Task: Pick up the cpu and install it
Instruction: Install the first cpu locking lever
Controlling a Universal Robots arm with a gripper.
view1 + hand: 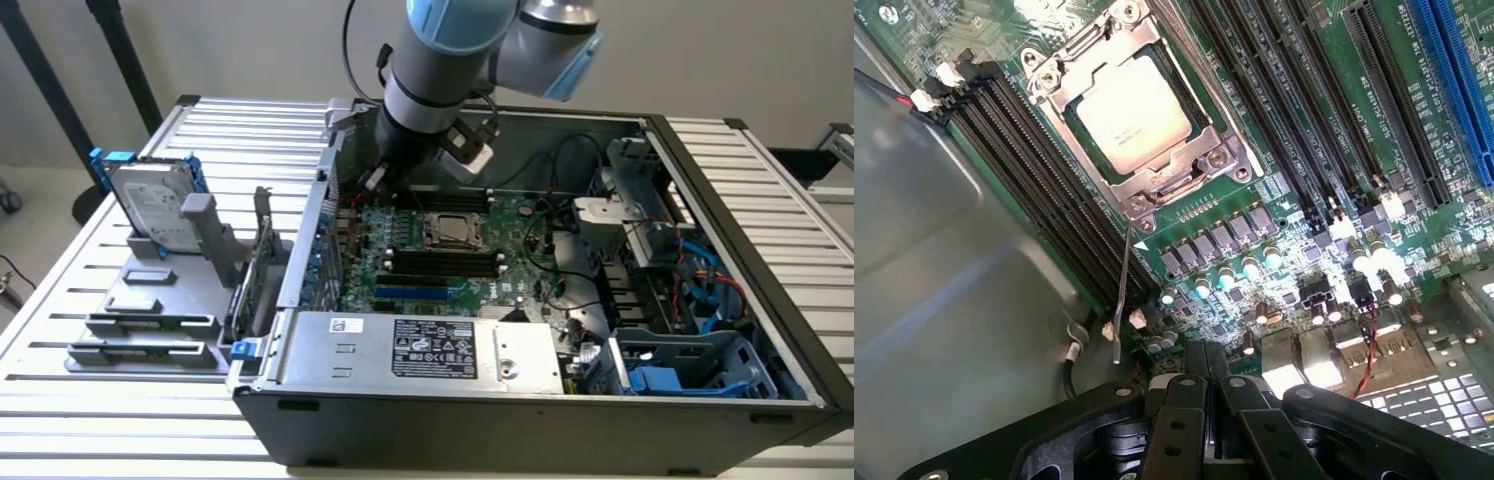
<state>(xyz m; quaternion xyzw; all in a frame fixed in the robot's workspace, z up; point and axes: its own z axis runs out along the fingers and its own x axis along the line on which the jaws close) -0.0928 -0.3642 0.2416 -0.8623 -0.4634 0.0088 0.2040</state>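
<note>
The black two-fingered hand (pixel 1206 352), fingers pressed together and holding nothing, hovers over the green motherboard (pixel 1324 150). The cpu, a small silvery-grey square chip (pixel 1134 120), lies in its metal socket frame (pixel 1219 160) just ahead of the fingertips. Any movement here should probably be slow and clear of the socket.
</note>
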